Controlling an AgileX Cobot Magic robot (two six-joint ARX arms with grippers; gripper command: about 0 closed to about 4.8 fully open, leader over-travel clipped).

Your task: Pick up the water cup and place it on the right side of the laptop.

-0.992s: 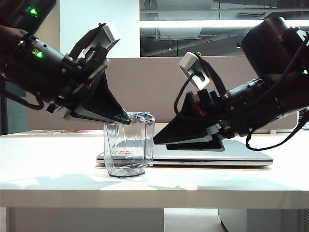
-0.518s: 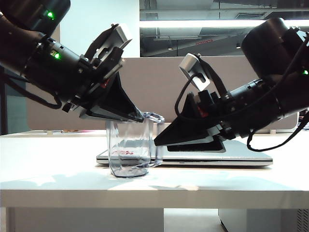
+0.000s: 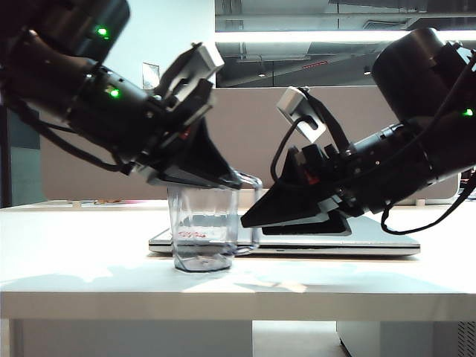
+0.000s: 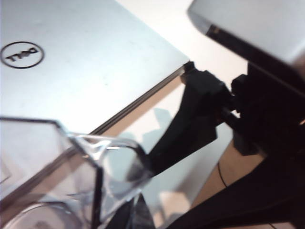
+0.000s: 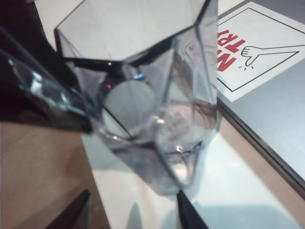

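Note:
The water cup (image 3: 204, 227), clear and faceted, stands on the white table at the closed silver laptop's (image 3: 335, 242) front left corner. My left gripper (image 3: 236, 182) comes down onto its rim from the left, and its fingertips (image 4: 137, 212) are pressed together on the cup's wall (image 4: 119, 157). My right gripper (image 3: 247, 221) lies low over the table in front of the laptop with its tips just right of the cup. It is open, and the cup (image 5: 147, 100) stands ahead of its spread tips (image 5: 133, 205). The laptop's lid (image 4: 86, 62) shows its logo and a white sticker (image 5: 248, 52).
The table's front edge (image 3: 238, 297) runs just before the cup. A grey partition (image 3: 245, 141) stands behind the table. The right arm's black body (image 4: 200, 119) sits close beyond the laptop's corner in the left wrist view.
My left gripper has moved right, and the cup has shifted right with it, toward the right gripper. The right arm has stayed still.

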